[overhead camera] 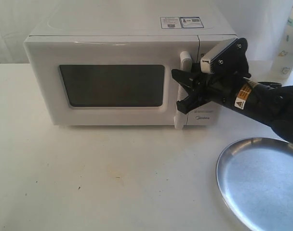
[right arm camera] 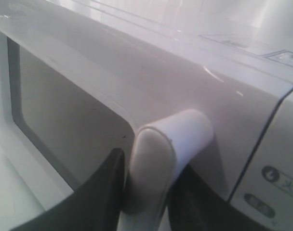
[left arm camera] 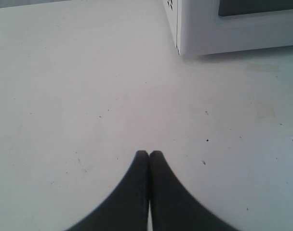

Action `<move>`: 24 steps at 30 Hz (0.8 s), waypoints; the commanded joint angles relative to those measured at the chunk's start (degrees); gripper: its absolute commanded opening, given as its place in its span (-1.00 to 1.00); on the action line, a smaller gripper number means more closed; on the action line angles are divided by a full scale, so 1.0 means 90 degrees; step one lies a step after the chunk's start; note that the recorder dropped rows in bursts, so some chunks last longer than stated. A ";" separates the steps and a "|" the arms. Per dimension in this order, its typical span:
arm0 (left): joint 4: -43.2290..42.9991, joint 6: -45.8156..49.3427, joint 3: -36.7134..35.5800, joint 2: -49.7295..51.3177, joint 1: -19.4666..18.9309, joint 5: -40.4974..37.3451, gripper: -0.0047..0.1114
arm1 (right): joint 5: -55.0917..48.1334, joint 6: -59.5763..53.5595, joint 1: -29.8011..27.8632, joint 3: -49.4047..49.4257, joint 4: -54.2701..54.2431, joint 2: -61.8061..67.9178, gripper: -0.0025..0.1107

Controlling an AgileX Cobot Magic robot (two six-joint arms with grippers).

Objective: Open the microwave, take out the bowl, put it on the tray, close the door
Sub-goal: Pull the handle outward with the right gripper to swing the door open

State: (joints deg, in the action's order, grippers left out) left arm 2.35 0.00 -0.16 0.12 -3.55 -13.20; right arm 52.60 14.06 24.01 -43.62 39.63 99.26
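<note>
Door (overhead camera: 113,86) closed, its handle (right arm camera: 156,159) between right gripper (overhead camera: 179,90) fingers; cannot tell if clamped. Risk: loose hold slips off on pull; hard jerk drags microwave (overhead camera: 122,29) toward gripper.

table (overhead camera: 113,178): white, speckled | microwave (overhead camera: 122,77): rear ctr | tray (overhead camera: 262,187): front R, apart frm it | bottle (overhead camera: 292,38): rear R
</note>
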 commanded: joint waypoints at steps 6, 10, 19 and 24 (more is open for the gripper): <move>0.0074 0.0000 0.0018 -0.0013 0.0030 -0.0014 -0.92 | 0.0445 -0.0244 0.0245 -0.0112 0.1869 -0.0079 -0.96; 0.0074 0.0000 0.0018 -0.0013 0.0030 -0.0014 -0.92 | 0.0513 -0.0013 0.0245 -0.0112 0.2483 -0.0321 -0.96; 0.0074 0.0000 0.0018 -0.0013 0.0030 -0.0014 -0.92 | 0.0709 -0.0008 0.0245 0.0269 0.2601 -0.1053 -0.96; 0.0074 0.0000 0.0018 -0.0013 0.0030 -0.0014 -0.92 | 0.0773 0.0323 0.0245 0.0266 0.2819 -0.1186 -0.96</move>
State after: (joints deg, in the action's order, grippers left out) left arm 2.35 0.00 -0.16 0.12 -3.55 -13.20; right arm 48.52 19.80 23.99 -39.86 59.15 90.23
